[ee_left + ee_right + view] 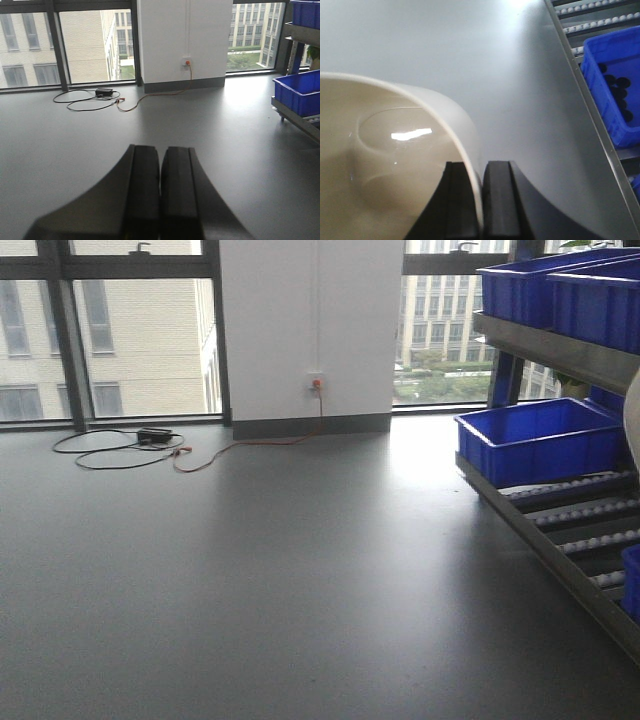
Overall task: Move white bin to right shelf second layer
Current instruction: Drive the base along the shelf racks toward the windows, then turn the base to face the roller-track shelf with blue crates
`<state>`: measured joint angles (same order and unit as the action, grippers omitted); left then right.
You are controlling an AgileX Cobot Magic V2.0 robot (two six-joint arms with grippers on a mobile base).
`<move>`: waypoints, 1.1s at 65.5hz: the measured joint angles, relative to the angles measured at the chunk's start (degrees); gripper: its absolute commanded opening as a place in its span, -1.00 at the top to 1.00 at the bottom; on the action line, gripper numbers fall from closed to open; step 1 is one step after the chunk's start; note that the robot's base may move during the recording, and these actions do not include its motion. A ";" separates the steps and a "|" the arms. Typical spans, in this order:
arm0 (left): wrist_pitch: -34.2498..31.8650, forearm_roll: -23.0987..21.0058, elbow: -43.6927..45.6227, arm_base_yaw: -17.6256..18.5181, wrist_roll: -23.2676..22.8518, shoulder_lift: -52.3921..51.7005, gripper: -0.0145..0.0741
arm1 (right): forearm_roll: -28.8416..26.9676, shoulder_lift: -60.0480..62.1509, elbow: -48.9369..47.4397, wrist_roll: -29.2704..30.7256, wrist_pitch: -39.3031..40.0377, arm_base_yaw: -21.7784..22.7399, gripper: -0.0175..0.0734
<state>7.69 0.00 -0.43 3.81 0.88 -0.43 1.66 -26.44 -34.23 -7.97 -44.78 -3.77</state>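
Observation:
The white bin (pixel 395 150) fills the lower left of the right wrist view, glossy and cream, held above the grey floor. My right gripper (pixel 481 167) is shut on its rim, one finger inside the wall and one outside. A pale sliver of the bin (pixel 632 420) shows at the right edge of the front view, next to the rack. The right shelf second layer (pixel 580 512) is a sloping level of roller rails with a blue crate (pixel 540 440) at its far end. My left gripper (pixel 160 152) is shut on nothing, over bare floor.
More blue crates (pixel 560 290) stand on the rack's upper level. Below the right wrist, a blue crate (pixel 615 90) holding dark round items sits on roller rails (pixel 590 20). A black cable (pixel 120 445) and an orange lead (pixel 250 445) lie by the window wall.

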 measured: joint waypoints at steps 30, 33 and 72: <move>0.00 0.00 0.00 0.00 0.00 0.00 0.48 | -0.10 0.00 0.00 0.00 0.00 0.00 0.51; 0.00 0.00 0.00 0.00 0.00 0.00 0.48 | -0.10 0.00 0.00 0.00 0.00 0.00 0.51; 0.00 0.00 0.00 0.00 0.00 0.00 0.48 | -0.21 0.00 0.00 0.00 0.00 0.00 0.51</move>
<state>7.69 0.00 -0.43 3.81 0.88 -0.43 1.45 -26.44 -34.23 -7.97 -44.78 -3.77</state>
